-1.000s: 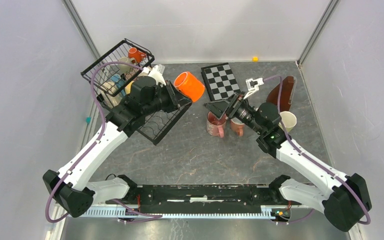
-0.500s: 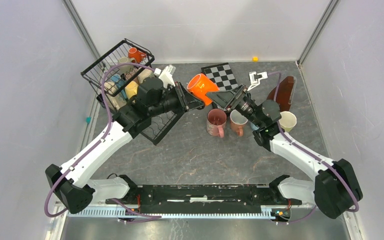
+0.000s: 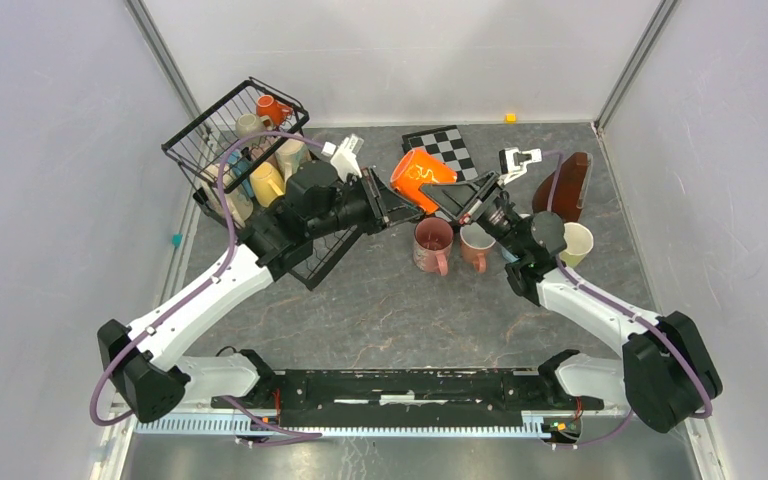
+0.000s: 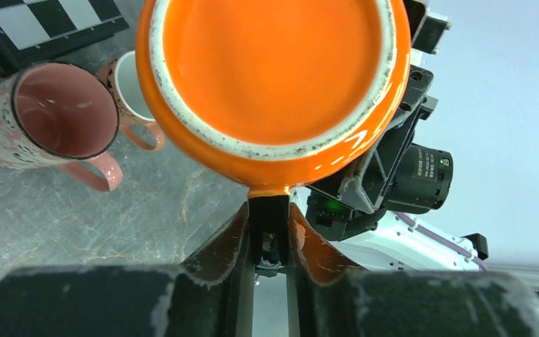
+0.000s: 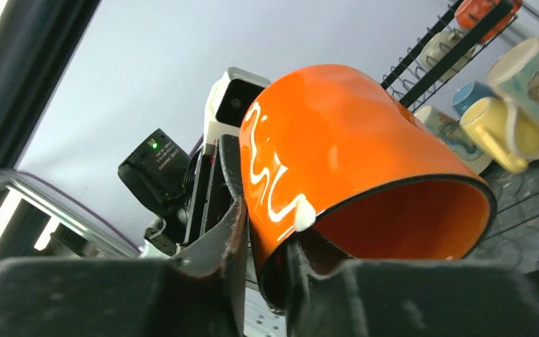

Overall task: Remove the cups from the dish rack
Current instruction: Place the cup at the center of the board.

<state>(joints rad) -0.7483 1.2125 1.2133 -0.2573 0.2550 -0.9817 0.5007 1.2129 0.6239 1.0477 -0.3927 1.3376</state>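
Orange mug [image 3: 422,174] between both hands: left hand [image 4: 269,214] clamps its handle, right hand [image 5: 265,240] pinches the rim. Release left only once right's pinch is firm.

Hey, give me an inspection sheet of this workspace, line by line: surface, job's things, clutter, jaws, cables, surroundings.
surface: grey marbled table, no spills seen.
job's things: orange mug in the air between both arms; rack holds several mugs, among them a yellow mug; pink mug, second pink mug and cream mug upright on the table.
clutter: checkerboard, brown object, small yellow bit, teal bit.
jaws: left jaws shut on the orange mug; right jaws astride its rim, seemingly shut on it.
cables: a purple cable along each arm; left cable loops over the rack.
surroundings: plain grey walls; bright light strips and a metal frame also seen.
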